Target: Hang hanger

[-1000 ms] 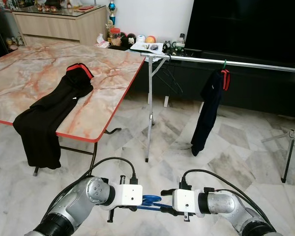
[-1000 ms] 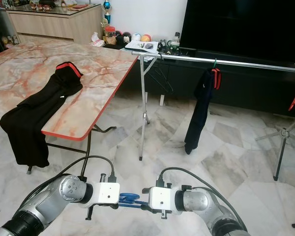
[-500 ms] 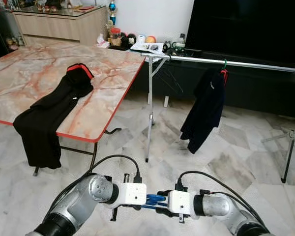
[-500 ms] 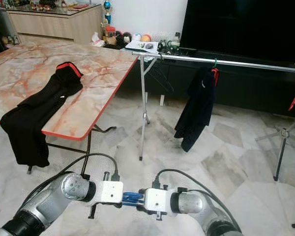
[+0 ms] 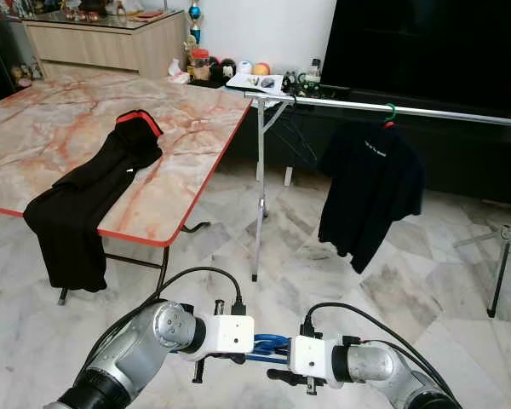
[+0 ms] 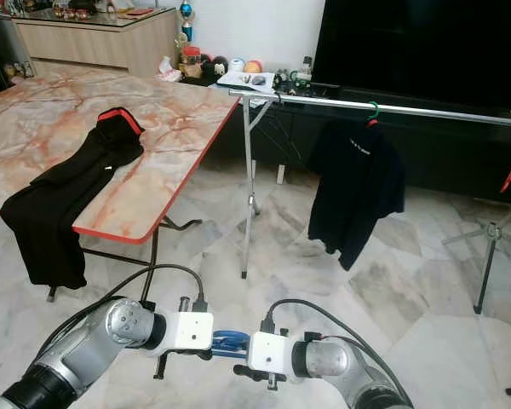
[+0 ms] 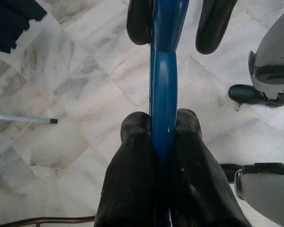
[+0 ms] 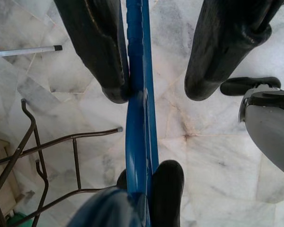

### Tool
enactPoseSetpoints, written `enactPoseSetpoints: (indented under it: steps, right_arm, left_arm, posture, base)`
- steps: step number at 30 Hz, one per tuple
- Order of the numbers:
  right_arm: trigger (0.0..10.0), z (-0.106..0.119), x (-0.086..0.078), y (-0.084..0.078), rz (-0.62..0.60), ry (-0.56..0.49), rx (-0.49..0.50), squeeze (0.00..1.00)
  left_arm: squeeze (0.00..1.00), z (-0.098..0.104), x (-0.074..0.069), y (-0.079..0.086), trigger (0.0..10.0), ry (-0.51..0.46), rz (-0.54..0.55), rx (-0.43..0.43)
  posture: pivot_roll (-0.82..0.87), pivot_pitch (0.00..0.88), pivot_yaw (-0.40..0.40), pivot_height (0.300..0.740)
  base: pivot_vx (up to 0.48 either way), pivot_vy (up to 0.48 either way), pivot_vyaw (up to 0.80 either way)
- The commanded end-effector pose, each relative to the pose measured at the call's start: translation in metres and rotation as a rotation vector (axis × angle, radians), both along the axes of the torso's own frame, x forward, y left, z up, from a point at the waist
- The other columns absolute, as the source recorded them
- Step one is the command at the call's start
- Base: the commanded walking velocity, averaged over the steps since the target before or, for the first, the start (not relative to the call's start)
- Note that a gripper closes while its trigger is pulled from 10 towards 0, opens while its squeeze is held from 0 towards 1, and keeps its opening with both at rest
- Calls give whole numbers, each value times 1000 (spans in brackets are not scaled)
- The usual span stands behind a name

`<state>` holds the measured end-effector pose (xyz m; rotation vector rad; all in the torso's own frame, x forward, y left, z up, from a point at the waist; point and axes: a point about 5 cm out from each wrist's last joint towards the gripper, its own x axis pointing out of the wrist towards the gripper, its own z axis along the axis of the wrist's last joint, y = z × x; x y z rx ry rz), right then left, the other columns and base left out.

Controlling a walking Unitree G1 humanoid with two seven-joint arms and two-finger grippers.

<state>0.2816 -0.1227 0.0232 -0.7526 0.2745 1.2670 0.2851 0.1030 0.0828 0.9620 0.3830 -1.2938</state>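
Observation:
A blue hanger (image 5: 268, 345) is held low in front of me, above the marble floor. My left gripper (image 7: 163, 120) is shut on its bar, both black fingers pinching it. Facing it, my right gripper (image 8: 156, 92) is open astride the same bar (image 8: 139, 94); one finger (image 8: 111, 71) rests against it and the other stands apart. Ahead to the right runs a silver clothes rail (image 5: 392, 106), where a black shirt (image 5: 370, 200) hangs on a green hanger. Another black garment with red trim (image 5: 94, 196) lies draped over the table edge.
The marble folding table (image 5: 187, 119) stands on the left with red edging. Empty dark hangers (image 5: 294, 136) dangle near the rack's upright post (image 5: 260, 196). A tripod leg (image 5: 502, 256) stands on the right. A dark TV and a low cabinet are behind the rail.
The black shirt on the rail has swung from edge-on to facing me broadside. My right wrist has slid closer to the left one along the blue hanger.

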Motion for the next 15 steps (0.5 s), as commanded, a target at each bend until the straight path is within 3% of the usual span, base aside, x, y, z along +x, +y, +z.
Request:
enactPoseSetpoints:
  steps: [1, 15]
  right_arm:
    - [10000, -4, -1, 2, -12, 7, -18, 0]
    - [10000, -3, 3, 5, -159, 47, 111, 0]
  left_arm:
    - [0, 7, -2, -8, 10000, -17, -36, -32]
    - [0, 7, -4, -11, 10000, -6, -41, -41]
  posture:
    - [146, 0, -63, 740]
    - [148, 0, -64, 740]
  base:
    - [0, 0, 0]
    - [0, 0, 0]
